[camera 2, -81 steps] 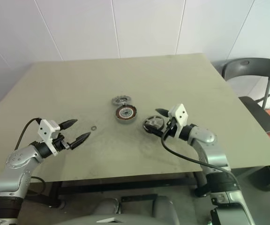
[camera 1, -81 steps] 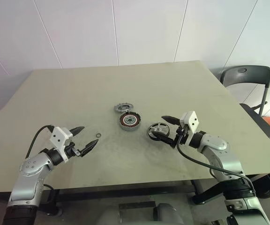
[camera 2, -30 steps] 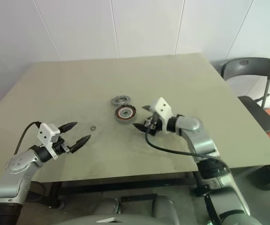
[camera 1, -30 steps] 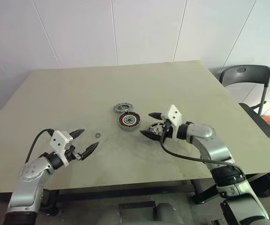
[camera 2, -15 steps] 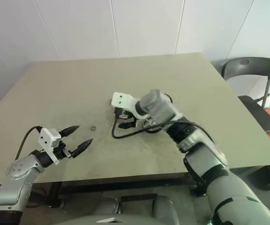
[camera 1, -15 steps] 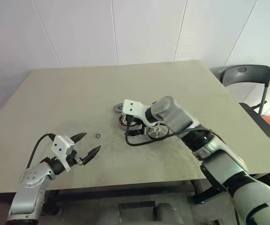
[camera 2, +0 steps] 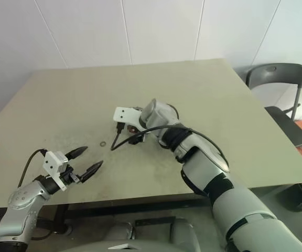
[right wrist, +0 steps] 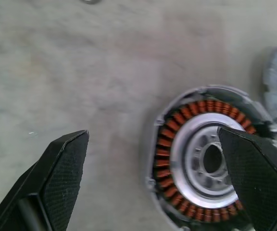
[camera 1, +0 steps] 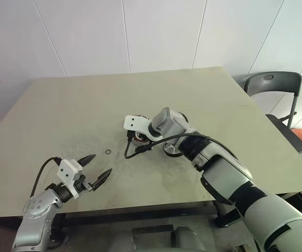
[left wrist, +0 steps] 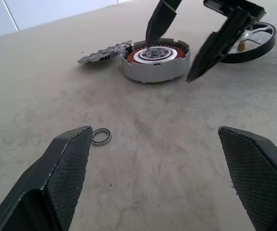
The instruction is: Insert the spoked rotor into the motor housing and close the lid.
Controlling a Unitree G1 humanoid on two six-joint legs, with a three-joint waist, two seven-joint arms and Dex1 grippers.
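The right gripper (left wrist: 186, 41), fingers apart and empty, hangs over the motor housing (left wrist: 155, 60) at mid-table. The left wrist view shows the lid (left wrist: 102, 52) just left of the housing and the spoked rotor (left wrist: 256, 41) right; from the head, the arm partly hides them. The left gripper (camera 1: 94, 172) waits open, near-left, by a small ring (left wrist: 101, 136).

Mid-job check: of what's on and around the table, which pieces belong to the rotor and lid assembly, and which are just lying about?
Part of the job:
- motor housing, copper windings showing, no rotor in it
- spoked rotor, on the table beside the housing
- lid, lying against the housing's other side
- right tool, open, over the housing

Lying about:
- small washer ring on the table
- grey chair
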